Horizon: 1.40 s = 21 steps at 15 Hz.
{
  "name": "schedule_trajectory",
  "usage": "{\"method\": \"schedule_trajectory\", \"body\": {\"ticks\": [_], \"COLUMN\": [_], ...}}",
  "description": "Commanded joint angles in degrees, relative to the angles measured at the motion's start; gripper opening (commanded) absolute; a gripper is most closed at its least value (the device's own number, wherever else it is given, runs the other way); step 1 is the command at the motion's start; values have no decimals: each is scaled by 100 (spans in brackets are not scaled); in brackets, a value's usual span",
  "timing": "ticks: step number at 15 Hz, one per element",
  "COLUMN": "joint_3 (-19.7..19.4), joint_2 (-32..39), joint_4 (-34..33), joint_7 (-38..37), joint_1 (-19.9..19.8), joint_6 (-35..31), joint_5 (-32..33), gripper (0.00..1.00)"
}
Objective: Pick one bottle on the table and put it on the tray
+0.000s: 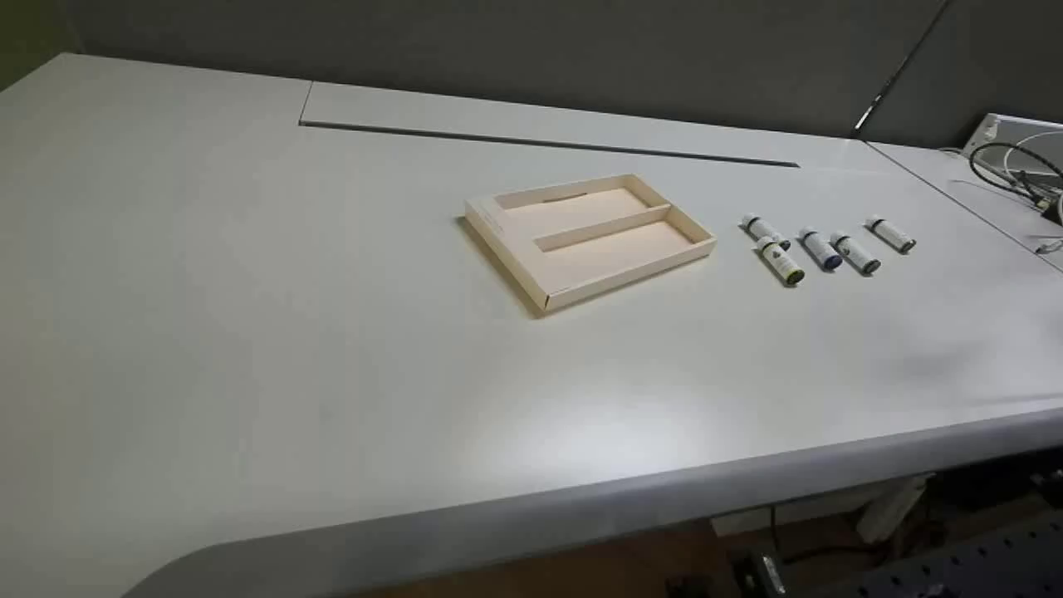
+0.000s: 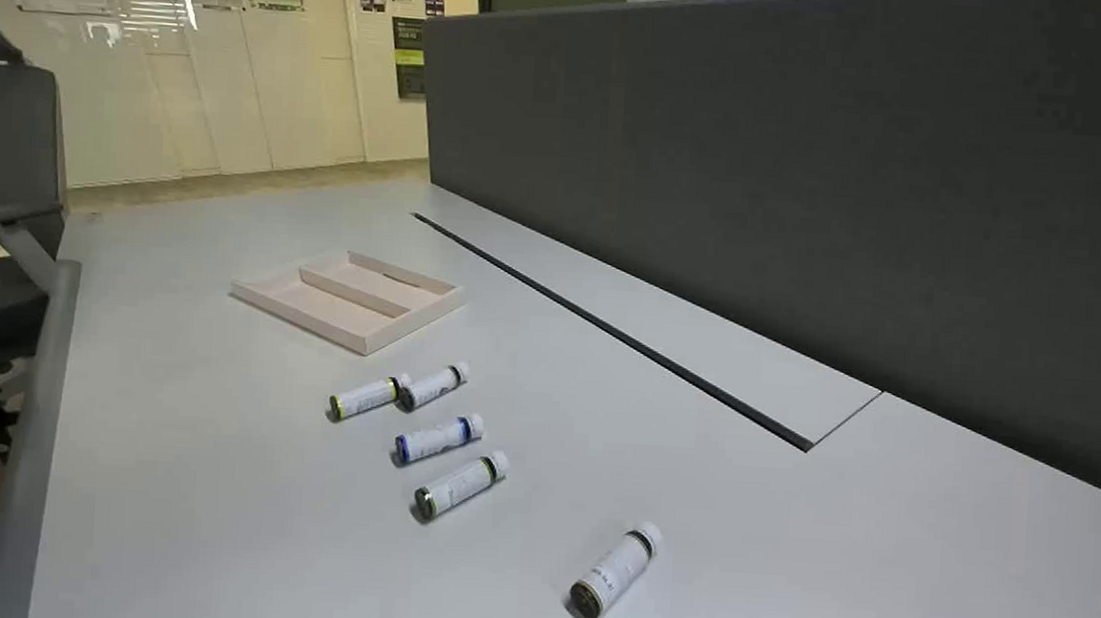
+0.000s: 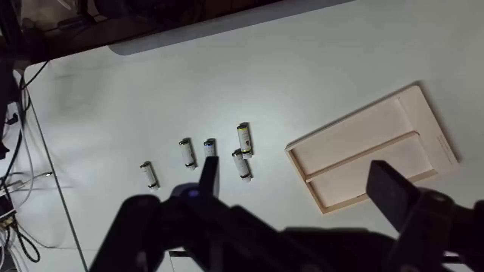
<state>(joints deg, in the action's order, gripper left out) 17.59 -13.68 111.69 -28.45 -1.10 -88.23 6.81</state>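
Five smooth, white, cylindrical bottles [image 3: 244, 139] lie flat on the satiny pale bench [image 3: 310, 68], dark ends towards 11–12 o'clock in the wrist view, long axes nearly parallel. At 3 o'clock from them lies a shallow, card-like cream tray [image 3: 372, 151], divided lengthwise. The gripper [image 3: 295, 168], at the 6 o'clock edge, has its fingers spread wide, one masking part of the blue-banded bottle [image 3: 209, 148]. A matt grey partition [image 2: 789, 161] rises at 1–2 o'clock in an exterior view.

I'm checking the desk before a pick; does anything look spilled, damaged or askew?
No spill or damage shows. Slightly odd: the yellow-banded bottle touches, or nearly touches, a neighbouring bottle; the other three bottles lie apart.
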Motion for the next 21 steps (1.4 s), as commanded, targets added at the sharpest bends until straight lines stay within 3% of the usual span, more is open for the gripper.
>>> {"method": "schedule_trajectory", "body": {"ticks": [1, 9, 12, 17, 21], "joint_3": [-213, -213, -502, -1195, -1538], "joint_2": [26, 26, 391, 1417, 2251], "joint_4": [-15, -15, -42, -382, -651], "joint_7": [-45, -45, 299, 1602, 2848], "joint_1": [246, 246, 192, 84, 11], "joint_6": [13, 10, -378, -1097, -1429], "joint_5": [47, 47, -1, -232, -310], "gripper": [100, 100, 100, 100, 100]}}
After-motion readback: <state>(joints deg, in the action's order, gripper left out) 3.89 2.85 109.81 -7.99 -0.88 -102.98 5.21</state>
